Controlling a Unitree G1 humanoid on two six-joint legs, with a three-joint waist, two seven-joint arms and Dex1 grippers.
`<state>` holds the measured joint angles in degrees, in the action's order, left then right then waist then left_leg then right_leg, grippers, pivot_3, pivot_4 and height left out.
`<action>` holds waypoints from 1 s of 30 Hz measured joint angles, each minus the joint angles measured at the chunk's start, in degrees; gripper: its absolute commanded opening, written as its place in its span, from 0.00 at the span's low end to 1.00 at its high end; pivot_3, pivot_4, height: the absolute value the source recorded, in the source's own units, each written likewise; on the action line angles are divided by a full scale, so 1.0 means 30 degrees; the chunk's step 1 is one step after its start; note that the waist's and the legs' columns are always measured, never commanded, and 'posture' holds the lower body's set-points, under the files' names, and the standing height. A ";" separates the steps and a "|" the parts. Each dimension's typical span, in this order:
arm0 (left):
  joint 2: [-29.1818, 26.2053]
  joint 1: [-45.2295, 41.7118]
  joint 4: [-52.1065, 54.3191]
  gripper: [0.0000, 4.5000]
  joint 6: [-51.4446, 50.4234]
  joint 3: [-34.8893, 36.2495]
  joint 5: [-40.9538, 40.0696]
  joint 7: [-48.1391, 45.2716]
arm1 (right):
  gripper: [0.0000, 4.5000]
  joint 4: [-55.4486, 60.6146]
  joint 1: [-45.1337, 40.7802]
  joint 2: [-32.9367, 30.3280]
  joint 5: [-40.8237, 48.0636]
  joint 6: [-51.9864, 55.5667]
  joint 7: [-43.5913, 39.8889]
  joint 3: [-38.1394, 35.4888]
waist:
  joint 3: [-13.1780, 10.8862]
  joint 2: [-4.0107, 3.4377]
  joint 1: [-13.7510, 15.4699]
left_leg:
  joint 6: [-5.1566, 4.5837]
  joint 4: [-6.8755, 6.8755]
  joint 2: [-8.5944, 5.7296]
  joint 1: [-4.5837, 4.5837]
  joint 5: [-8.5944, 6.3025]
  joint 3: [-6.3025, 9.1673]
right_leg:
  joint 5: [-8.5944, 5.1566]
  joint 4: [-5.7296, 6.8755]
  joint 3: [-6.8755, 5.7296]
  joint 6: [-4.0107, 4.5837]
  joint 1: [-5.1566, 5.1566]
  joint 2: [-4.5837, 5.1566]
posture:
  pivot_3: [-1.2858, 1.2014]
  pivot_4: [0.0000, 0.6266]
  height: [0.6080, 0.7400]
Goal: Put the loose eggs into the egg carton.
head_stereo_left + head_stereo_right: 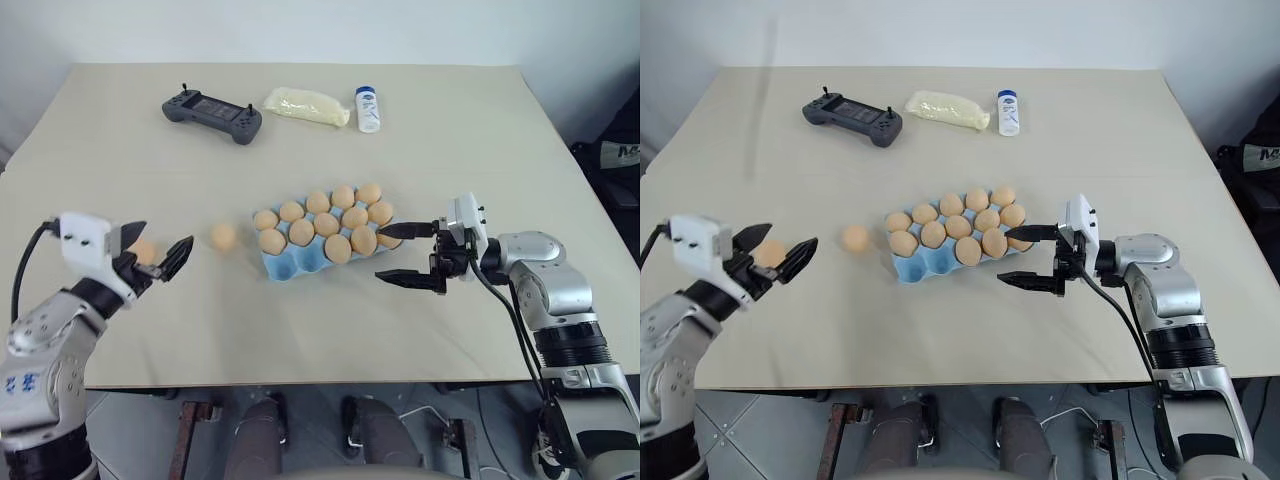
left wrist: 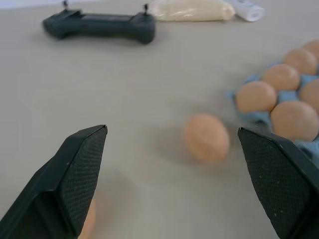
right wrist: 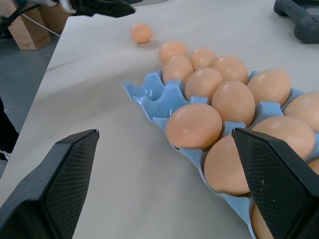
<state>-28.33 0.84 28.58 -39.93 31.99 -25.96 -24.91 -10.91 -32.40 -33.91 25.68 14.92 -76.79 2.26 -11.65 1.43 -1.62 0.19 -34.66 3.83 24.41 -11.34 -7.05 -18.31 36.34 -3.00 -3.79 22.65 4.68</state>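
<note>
The light blue egg carton lies mid-table, most cups filled with tan eggs and empty cups at its near left end. One loose egg rests on the table left of the carton. A second loose egg lies further left, by my left gripper, partly hidden behind one finger. That gripper is open and holds nothing. My right gripper stands open at the carton's right end, level and pointing left, with nothing held.
At the back of the table lie a dark grey game controller, a pale yellow packet and a small white bottle with a blue cap. The table's front edge runs well nearer me than both grippers.
</note>
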 measured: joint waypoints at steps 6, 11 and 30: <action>0.1174 0.4327 0.1578 0.99 0.0058 0.1553 -0.1141 0.0082 | 1.00 -0.0463 -0.0317 0.0128 -0.0182 -0.0070 -0.0295 0.0079 | 0.0003 0.0002 -0.0071 | 0.0011 0.0176 0.0002 -0.0001 0.0000 -0.0029 | 0.0020 -0.0141 -0.0007 0.0026 0.0044 -0.0003 | 0.52 0.24 1.00; 0.1159 0.5633 0.1723 0.99 0.0471 0.2849 -0.1439 0.0146 | 1.00 -0.0974 -0.0506 0.0130 -0.0387 -0.0085 -0.0616 0.0092 | 0.0002 0.0002 -0.0071 | 0.0037 0.0202 0.0012 0.0000 -0.0004 -0.0027 | -0.0011 -0.0150 -0.0022 0.0082 0.0067 -0.0014 | 0.52 0.24 1.00; -0.0337 -0.2743 -0.4269 0.99 -0.0655 -0.0638 0.1103 0.5204 | 1.00 -0.1600 -0.0935 0.0326 -0.0766 -0.0391 -0.0813 0.0473 | 0.0005 0.0007 -0.0043 | 0.0042 0.0188 0.0042 -0.0002 0.0003 -0.0073 | 0.0071 -0.0119 -0.0094 0.0006 0.0080 -0.0048 | 0.52 0.24 1.00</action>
<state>-29.34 -7.39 15.77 -41.90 30.07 -22.65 -9.30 -15.71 -35.21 -32.93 23.38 13.75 -79.23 3.68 -11.63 1.45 -1.75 0.32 -34.10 3.96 24.40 -11.33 -7.27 -18.10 35.98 -3.28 -3.77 22.89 4.54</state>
